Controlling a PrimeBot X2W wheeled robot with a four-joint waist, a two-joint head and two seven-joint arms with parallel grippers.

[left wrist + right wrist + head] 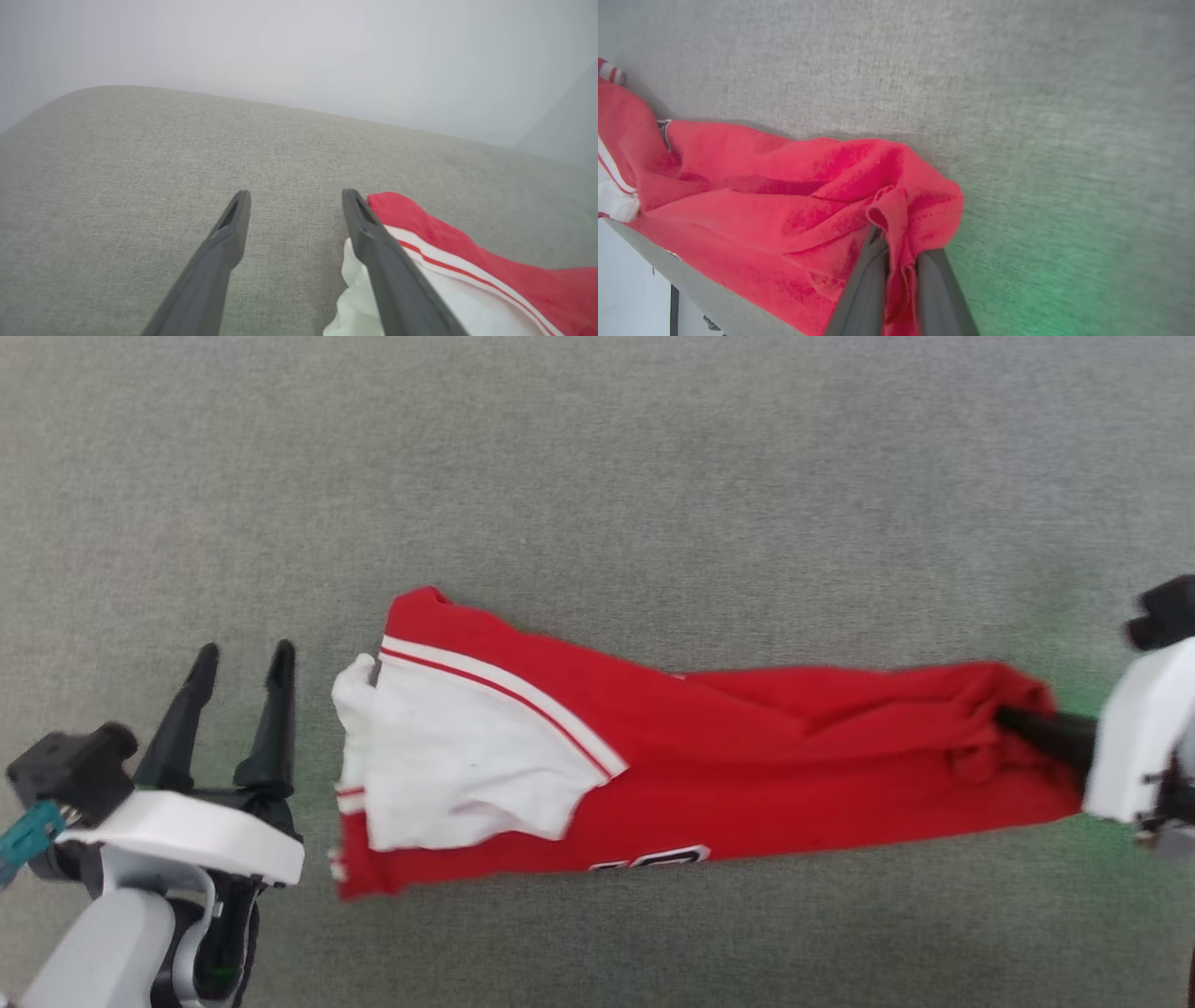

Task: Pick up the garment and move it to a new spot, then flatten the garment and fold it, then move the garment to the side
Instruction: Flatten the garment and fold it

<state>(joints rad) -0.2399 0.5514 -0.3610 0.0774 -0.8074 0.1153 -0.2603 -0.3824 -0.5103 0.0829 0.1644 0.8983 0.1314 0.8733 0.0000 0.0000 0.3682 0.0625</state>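
Two claws and one garment (747,756) are on record. The garment lies folded into a long band across the middle of the grey fabric-covered worktop (597,476), running left to right in the head view.

Left end: the white sleeve panel (448,765) lies uppermost, edged by the red-white striped trim (504,686). The left claw (245,651) stands just beside this end with its fingers spread wide and nothing between them. In the left wrist view one finger (387,261) overlaps the sleeve, so contact cannot be confirmed.

Right end: the right claw (1013,721) is pressed together on a bunch of red fabric. Its fingertips are buried in the cloth. The right wrist view shows a fold of the garment (784,200) pinched between the two fingers (859,289), but that part is blurred.

Hard to make out: of the black digits (649,859), a thin sliver shows at the band's lower edge and cannot be read. The right arm is cut off by the head view's edge. A green tint (1064,289) falls on the worktop near the right claw. Its source is not visible.
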